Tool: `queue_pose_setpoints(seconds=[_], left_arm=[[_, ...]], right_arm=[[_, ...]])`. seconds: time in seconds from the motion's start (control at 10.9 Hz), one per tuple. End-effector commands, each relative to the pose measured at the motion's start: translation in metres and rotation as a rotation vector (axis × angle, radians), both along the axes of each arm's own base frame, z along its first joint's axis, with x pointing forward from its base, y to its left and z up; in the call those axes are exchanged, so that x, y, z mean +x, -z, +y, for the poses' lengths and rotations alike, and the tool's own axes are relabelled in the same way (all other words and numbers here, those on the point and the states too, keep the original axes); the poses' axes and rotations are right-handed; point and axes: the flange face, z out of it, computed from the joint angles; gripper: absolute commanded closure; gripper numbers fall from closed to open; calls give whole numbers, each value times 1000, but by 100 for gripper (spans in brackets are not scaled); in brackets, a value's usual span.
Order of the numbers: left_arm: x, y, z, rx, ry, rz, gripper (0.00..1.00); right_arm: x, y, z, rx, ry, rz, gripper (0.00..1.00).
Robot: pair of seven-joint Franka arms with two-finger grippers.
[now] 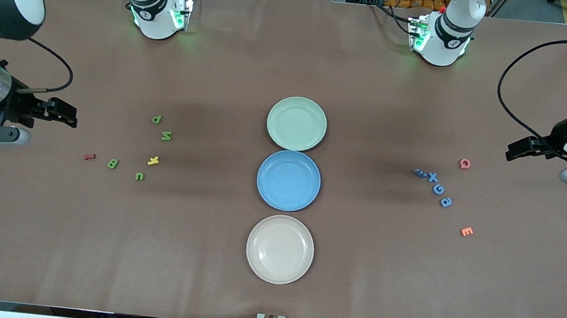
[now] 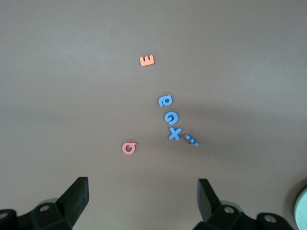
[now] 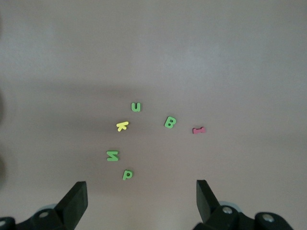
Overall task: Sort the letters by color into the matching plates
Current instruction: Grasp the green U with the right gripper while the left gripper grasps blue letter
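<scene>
Looking down the tabletop (image 1: pixel 270 284), I see three plates lined up along its middle: the green plate (image 1: pixel 296 123) closest to the robot bases, the blue plate (image 1: pixel 288 180) touching it on the camera side, and the cream plate (image 1: pixel 280 249) nearest the camera; all three are empty. Nothing is sorted yet, so the step in hand looks like choosing and reaching for a first letter. The left tool (image 1: pixel 515 150) hangs with its fingers spread wide and holding nothing, over bare tabletop at the left arm's end, near the pink Q (image 1: pixel 465 163). Just beside that lie four blue letters (image 1: pixel 433 184) in a tight curved row, with the orange E (image 1: pixel 466 231) apart and nearer the camera. The right tool (image 1: pixel 67 116) is likewise wide open and empty at the right arm's end, above bare tabletop. Its cluster is looser: green P (image 1: pixel 156 119), green N (image 1: pixel 167 136), yellow K (image 1: pixel 153 160), green U (image 1: pixel 139 176), green B (image 1: pixel 113 164) and a red letter (image 1: pixel 89 157). To do this well, I would start each arm on an isolated piece, the pink Q or the green B, coming straight down with the fingers straddling it. The blue row is crowded, two of its letters seem to touch, so an end letter should go first to avoid scattering its neighbours. These pieces are small and flat, so the fingers likely need to reach almost to the surface before closing.
</scene>
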Motion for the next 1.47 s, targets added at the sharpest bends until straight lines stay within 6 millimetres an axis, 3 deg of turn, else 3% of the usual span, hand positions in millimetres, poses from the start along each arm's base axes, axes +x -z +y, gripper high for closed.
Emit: queue_pose_setpoints(seconds=[0.0,0.46,0.83,1.01,1.38], left_arm=[[-37,33,-3,3,-74,-34,0],[-31,90,-7,10,-220,-4,0],[-21,134,-11,35,-322,41,0],[-11,174,-36,83,-420,36,0],[-1,223,-47,96,-441,9,0]], right_arm=[[0,55,-3,14,-6,38,0],[-12,145,-5,21,1,-9,0],[-24,215,12,41,0,-85,0],[-29,256,23,39,-3,-87,0],[-24,295,34,34,-3,-67,12]])
